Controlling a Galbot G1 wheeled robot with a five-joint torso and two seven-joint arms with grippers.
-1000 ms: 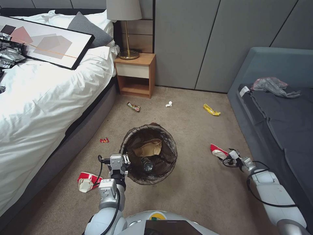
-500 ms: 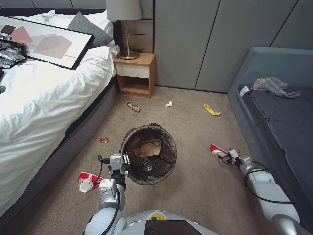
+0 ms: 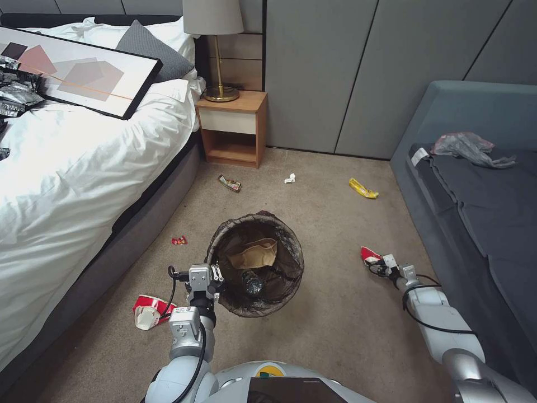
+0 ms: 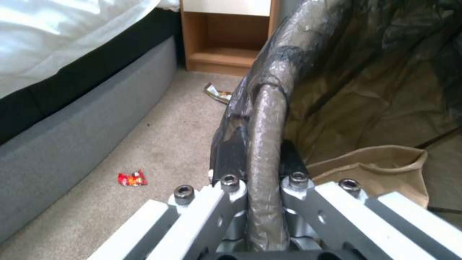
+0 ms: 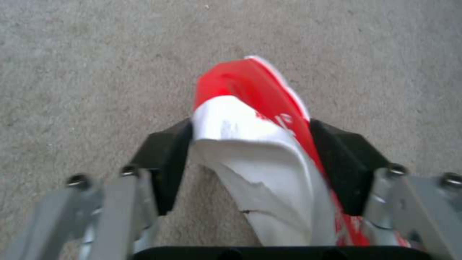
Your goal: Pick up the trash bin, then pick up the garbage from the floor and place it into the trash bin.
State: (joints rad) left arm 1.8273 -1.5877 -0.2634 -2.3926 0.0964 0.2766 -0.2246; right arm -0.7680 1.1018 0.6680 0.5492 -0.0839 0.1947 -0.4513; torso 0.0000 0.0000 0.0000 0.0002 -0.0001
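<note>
Seen from the head: bedroom carpet between a white bed [image 3: 72, 168] on the left and a grey sofa [image 3: 481, 196] on the right, wooden nightstand [image 3: 232, 131] at the back. In the middle, the trash bin [image 3: 256, 263], dark liner folded over its rim, pinched at the near-left rim by the left gripper [image 3: 206, 278]; inside, a tan paper bag [image 3: 254, 253] and a clear bottle [image 3: 251, 283]. Out to the right, low over the carpet, the right gripper [image 3: 380, 263] at a red-and-white wrapper [image 3: 369, 256]. Scattered farther off: a yellow packet [image 3: 363, 188], a white tissue wad [image 3: 290, 178], a dark snack wrapper [image 3: 229, 183], a small red wrapper [image 3: 179, 240], and a crushed red-and-white cup [image 3: 148, 312] just beside the left arm. From the left wrist: fingers clamped on the bagged rim [image 4: 265, 119], one each side, paper bag beyond. Risk here, as a judgement: slick liner sliding under the pads, bin tilting or slipping free. From the right wrist: black pads [image 5: 166, 159] either side of the wrapper, touching its edges, not yet squeezed flat; whether lifted off the carpet, cannot tell. Risk, again judged: thin, torn material folding or slipping out on the way up, or falling short of the bin, well apart to the left.
</note>
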